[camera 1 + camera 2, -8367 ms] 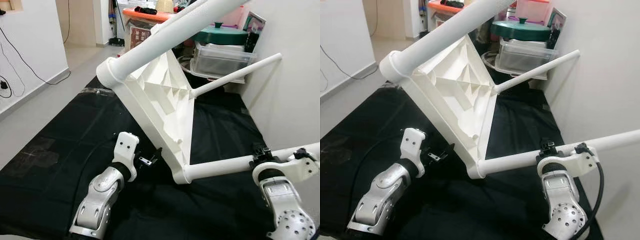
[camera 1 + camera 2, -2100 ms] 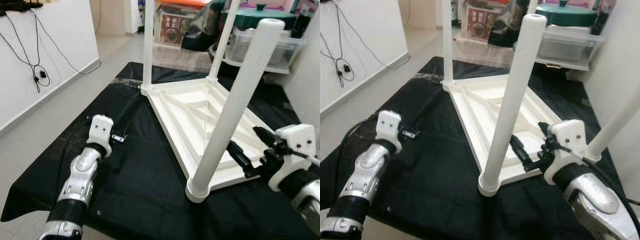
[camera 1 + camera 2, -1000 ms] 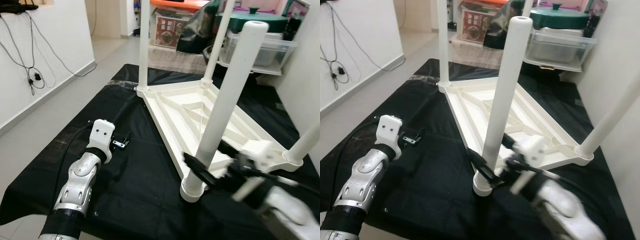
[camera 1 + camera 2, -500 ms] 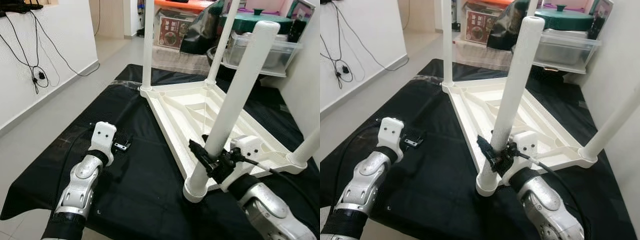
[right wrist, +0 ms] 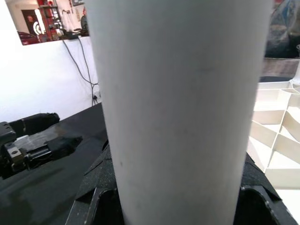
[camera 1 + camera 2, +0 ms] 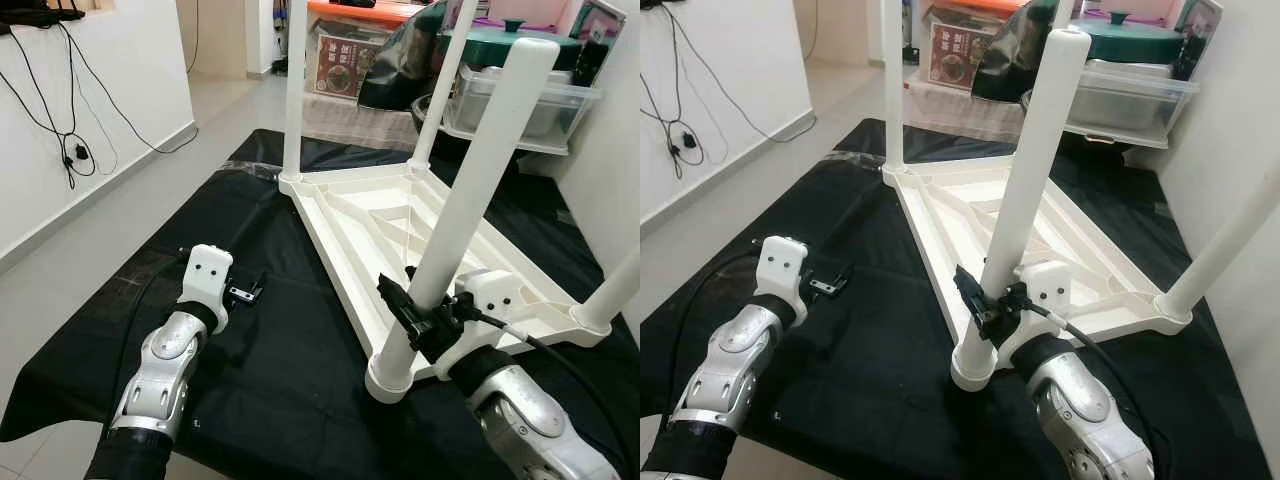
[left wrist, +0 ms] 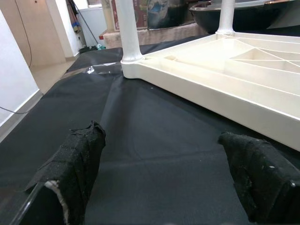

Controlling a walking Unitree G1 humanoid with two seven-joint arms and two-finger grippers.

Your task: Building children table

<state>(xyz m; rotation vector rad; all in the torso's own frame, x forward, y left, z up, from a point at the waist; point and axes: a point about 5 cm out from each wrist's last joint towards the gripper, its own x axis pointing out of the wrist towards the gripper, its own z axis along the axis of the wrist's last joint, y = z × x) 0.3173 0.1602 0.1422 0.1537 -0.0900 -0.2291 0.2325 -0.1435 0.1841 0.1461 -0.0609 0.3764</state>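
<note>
near leg (image 6: 455, 210) of upturned children table (image 6: 420, 235) is gripped low by right tool (image 6: 415, 318); already seated. left tool (image 6: 243, 292) held wide, idle at 9 o'clock.

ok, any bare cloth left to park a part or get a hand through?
Bare black cloth lies between the left gripper and the upturned tabletop, and along the near edge. Crowded at the near leg, where the right gripper clamps it, and behind among boxes.
</note>
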